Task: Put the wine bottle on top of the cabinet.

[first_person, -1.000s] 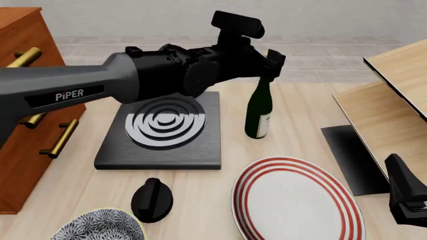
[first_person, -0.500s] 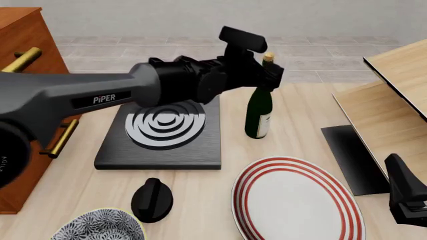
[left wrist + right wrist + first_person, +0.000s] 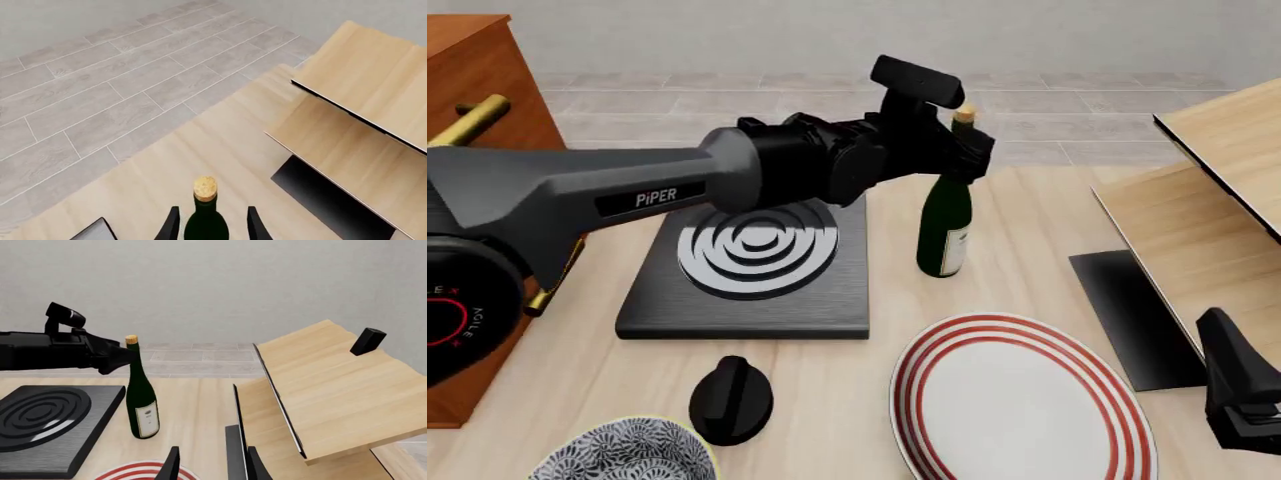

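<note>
The wine bottle (image 3: 944,228) stands upright on the table right of the black hob, dark green with a tan cap and a white label; the right wrist view also shows the bottle (image 3: 141,405). My left gripper (image 3: 964,152) is at its neck, just under the cap. In the left wrist view the left gripper (image 3: 212,226) is open, one finger on each side of the bottle (image 3: 207,227) with small gaps. The reddish-brown cabinet (image 3: 467,70) stands at the far left. My right gripper (image 3: 210,466) is open and holds nothing, low at the front right (image 3: 1241,400).
A black hob plate (image 3: 754,260) lies under the left arm. Near the front are a red-ringed plate (image 3: 1021,400), a black knob-shaped object (image 3: 731,400) and a patterned bowl (image 3: 627,458). A pale slanted wood structure (image 3: 1214,200) with a black base panel (image 3: 1128,315) fills the right.
The left arm has reached further right and forward, bringing its gripper up to the bottle's neck. The bottle and the right arm have not moved.
</note>
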`<state>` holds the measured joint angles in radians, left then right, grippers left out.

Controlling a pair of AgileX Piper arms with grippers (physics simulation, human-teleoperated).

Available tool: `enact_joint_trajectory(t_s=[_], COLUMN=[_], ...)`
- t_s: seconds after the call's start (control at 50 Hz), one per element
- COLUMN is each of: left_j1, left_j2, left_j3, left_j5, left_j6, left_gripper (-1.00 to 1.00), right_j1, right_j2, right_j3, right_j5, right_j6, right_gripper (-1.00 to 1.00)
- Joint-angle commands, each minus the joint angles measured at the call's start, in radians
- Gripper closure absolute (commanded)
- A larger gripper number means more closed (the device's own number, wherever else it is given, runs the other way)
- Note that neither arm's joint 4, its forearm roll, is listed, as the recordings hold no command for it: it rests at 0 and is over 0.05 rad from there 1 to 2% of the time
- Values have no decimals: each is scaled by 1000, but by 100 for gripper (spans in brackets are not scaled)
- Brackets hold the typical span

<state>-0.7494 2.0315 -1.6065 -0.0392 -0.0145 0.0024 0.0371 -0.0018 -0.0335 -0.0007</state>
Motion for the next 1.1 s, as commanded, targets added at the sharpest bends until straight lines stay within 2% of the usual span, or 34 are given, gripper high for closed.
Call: enact_joint_trajectory(t_s=[0.02,0.12,0.14,0.16,0.22,0.3,0.38,0.6,0.88,0.9,1.1], left_j1=[-1,-6,5,5,5,10,14,15,16,16,16], left_j2=[13,19,28,29,66,105,126,158,151,150,141], left_j3=[-17,-17,-56,-57,-176,-284,-336,-396,-340,-338,-334], left_j5=[7,10,40,41,134,208,242,282,252,251,254], left_j6=[12,23,19,19,29,29,36,48,21,23,12], left_gripper=[-100,-100,-100,-100,-100,-100,-100,-100,-100,100,100], right_j1=[0,0,0,0,0,0,0,0,1,1,1], right_j2=[-5,-10,-8,-8,-7,-12,-11,-14,-9,-9,-9], right_j3=[0,0,0,0,0,-1,-1,-2,-2,-2,-1], right_j5=[6,9,8,8,7,12,12,15,10,10,11], right_j6=[0,0,0,0,0,0,0,0,0,0,0], right_gripper=[-100,-100,-100,-100,-100,-100,-100,-100,-100,-100,-100])
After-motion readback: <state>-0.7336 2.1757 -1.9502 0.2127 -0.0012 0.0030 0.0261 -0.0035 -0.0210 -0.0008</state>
